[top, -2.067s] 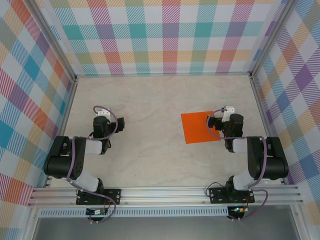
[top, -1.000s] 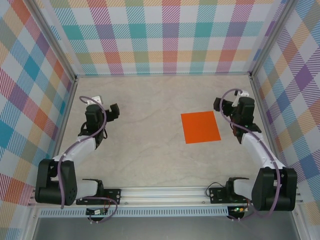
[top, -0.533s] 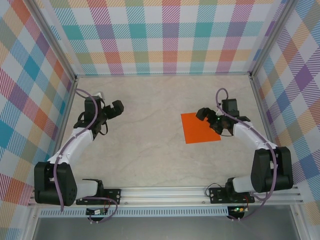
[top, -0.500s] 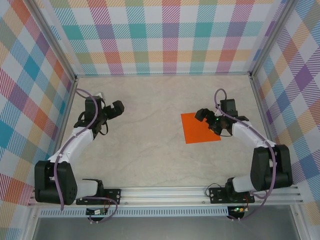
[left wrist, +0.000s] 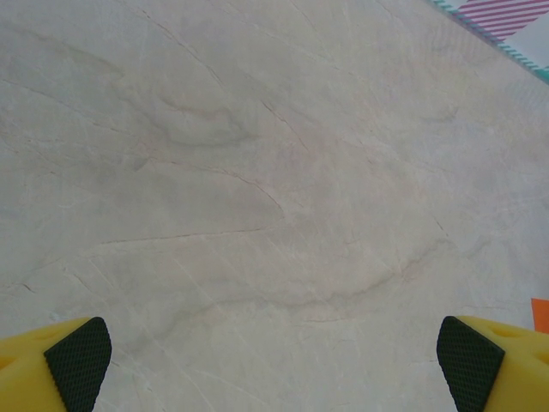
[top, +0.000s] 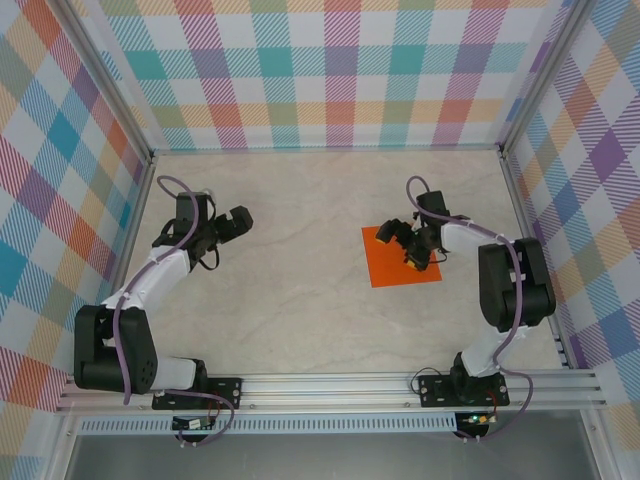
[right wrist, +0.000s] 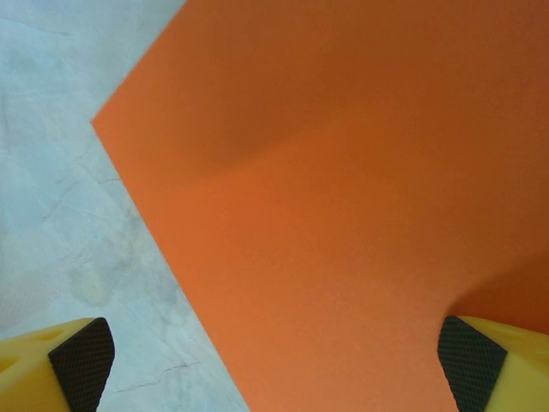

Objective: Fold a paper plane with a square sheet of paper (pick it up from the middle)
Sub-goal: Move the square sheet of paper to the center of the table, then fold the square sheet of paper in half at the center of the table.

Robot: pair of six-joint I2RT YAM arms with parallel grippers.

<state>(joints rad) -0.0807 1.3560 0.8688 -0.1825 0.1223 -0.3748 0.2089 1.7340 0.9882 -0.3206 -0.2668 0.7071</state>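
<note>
The square sheet of paper [top: 385, 270] lies flat on the table, right of centre, bright orange. In the right wrist view the sheet [right wrist: 343, 189] takes up most of the picture, with one corner pointing left. My right gripper [top: 401, 243] hovers open over the sheet's upper middle, and its fingertips [right wrist: 81, 356] stand wide apart with nothing between them. My left gripper [top: 233, 226] is open over bare table at the left, far from the sheet. A sliver of the orange sheet [left wrist: 541, 312] shows at the right edge of the left wrist view.
The pale marble-patterned table [top: 300, 290] is walled by checkered panels [top: 330, 80] at the back and both sides. A metal rail [top: 330, 385] with both arm bases runs along the near edge. Bare table lies between the two grippers.
My right gripper has moved further left over the orange sheet. My left gripper has shifted slightly right and upward. Both stay open; the sheet has not moved.
</note>
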